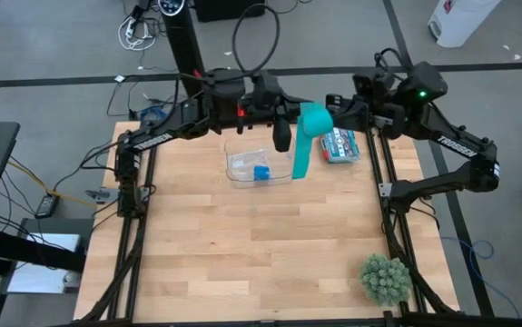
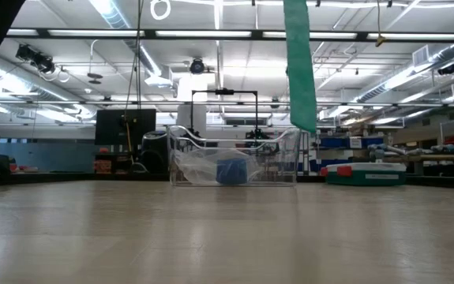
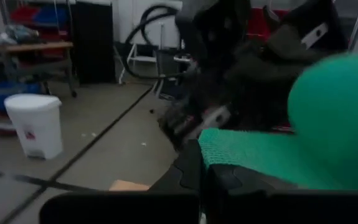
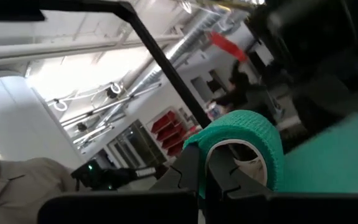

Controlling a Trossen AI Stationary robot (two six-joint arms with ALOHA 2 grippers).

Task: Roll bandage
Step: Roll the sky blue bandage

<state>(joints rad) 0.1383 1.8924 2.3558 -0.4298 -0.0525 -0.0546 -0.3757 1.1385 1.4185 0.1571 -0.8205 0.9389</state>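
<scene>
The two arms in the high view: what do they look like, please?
Both the left arm and the right arm are dark, jointed links with white lettering. Black cables loop behind them. A green light glows on the right arm; a red part shows near the left gripper.

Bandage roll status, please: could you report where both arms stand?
Both grippers shut on the bandage, raised over the table's far side: left gripper, right gripper. Loose tail hangs beside the clear bin. Nothing blocking.

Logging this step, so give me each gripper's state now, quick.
Left gripper: shut on the bandage, near its free strip.
Right gripper: shut on the bandage's rolled end.
</scene>
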